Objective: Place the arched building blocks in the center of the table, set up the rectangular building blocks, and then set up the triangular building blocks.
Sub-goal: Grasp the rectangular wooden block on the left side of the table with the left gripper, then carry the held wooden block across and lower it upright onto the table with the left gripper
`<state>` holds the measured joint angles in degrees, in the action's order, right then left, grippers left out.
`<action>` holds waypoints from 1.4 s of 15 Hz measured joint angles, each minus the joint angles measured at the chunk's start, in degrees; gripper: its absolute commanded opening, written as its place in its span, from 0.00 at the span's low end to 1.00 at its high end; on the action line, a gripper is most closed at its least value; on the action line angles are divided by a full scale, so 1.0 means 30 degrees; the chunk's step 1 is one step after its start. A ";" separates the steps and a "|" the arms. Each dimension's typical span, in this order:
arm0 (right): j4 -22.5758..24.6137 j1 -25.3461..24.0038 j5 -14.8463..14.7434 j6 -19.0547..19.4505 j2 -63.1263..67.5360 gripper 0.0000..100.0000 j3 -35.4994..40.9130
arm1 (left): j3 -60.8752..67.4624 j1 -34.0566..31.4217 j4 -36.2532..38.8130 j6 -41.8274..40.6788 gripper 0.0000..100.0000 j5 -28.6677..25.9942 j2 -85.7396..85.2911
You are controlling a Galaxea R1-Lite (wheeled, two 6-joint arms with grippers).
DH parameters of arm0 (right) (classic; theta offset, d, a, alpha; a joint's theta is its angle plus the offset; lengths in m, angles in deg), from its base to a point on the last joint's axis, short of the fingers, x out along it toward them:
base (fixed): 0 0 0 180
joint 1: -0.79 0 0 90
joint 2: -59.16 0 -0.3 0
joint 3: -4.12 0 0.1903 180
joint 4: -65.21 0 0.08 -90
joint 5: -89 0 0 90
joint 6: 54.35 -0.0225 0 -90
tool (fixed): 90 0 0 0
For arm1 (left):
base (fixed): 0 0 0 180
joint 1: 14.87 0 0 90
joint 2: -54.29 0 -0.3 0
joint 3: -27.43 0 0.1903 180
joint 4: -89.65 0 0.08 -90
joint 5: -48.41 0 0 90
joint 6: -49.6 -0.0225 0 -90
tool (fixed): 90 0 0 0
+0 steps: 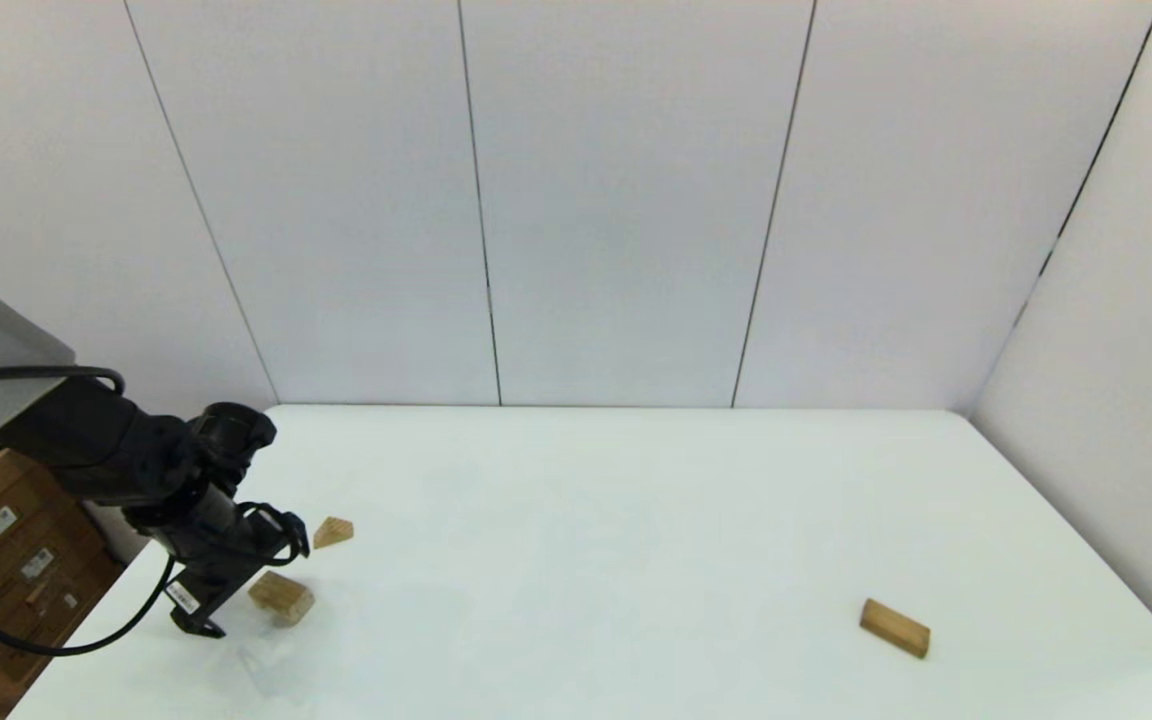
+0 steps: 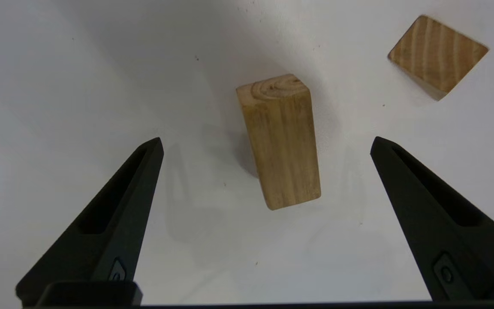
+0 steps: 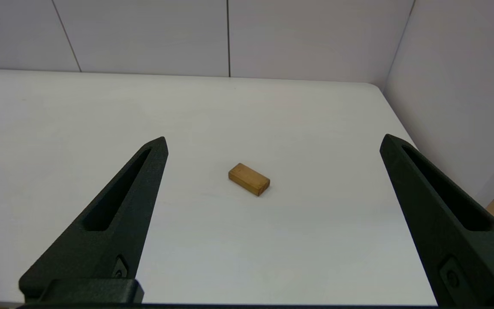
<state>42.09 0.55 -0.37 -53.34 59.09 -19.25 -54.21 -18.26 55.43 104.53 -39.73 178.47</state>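
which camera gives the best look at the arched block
The left wrist view: the arched block fills the middle between the open left gripper's fingers. The head view shows it small beside that gripper; the right wrist view misses it.

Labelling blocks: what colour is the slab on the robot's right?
Tan wood, plain faces; the rectangular block shows best in the right wrist view.

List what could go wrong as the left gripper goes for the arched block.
1. The left gripper hangs open over the arched block, which lies slightly askew between the fingers; closing on it may twist it.
2. The wedge sits close by, so a wide approach could knock it.
3. Both blocks lie near the table's left edge; a push might send one off.
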 measured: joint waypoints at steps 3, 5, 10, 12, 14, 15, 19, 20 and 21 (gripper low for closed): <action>0.0008 0.0000 0.0012 0.0008 0.0000 1.00 0.0000 | -0.0211 0.0223 -0.0313 0.0008 1.00 0.0378 0.0284; -0.0008 0.0000 0.0000 0.0008 0.0000 1.00 0.0000 | -0.0345 0.0496 -0.0341 0.0053 1.00 0.0792 0.0512; 0.0008 0.0000 0.0012 0.0008 0.0000 1.00 0.0000 | -0.0439 0.0866 -0.0341 0.0203 0.00 0.1170 0.0874; 0.0000 0.0000 0.0004 0.0008 0.0000 1.00 0.0000 | -0.0455 0.0910 -0.0333 0.0276 0.00 0.1345 0.0983; 0.0000 0.0000 0.0004 0.0012 0.0000 1.00 0.0000 | -0.0455 0.1057 -0.0333 0.0301 0.00 0.1755 0.1130; 0.0000 0.0000 0.0012 0.0008 0.0000 1.00 0.0000 | -0.0455 0.1097 -0.0341 0.0305 0.00 0.1804 0.1187; 0.0016 0.0000 0.0004 0.0000 0.0000 1.00 0.0000 | -0.0423 0.1130 -0.0341 0.0305 0.00 0.1857 0.1276; 0.0008 0.0000 0.0012 0.0000 0.0000 1.00 0.0000 | -0.0431 0.1138 -0.0341 0.0284 0.00 0.1857 0.1276; 0.0000 0.0000 0.0004 0.0008 0.0000 1.00 0.0000 | -0.0431 0.1138 -0.0341 0.0293 0.00 0.1849 0.1260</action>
<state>42.09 0.55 -0.36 -53.32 59.09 -19.25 -55.50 -14.84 54.40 105.41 -34.18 182.24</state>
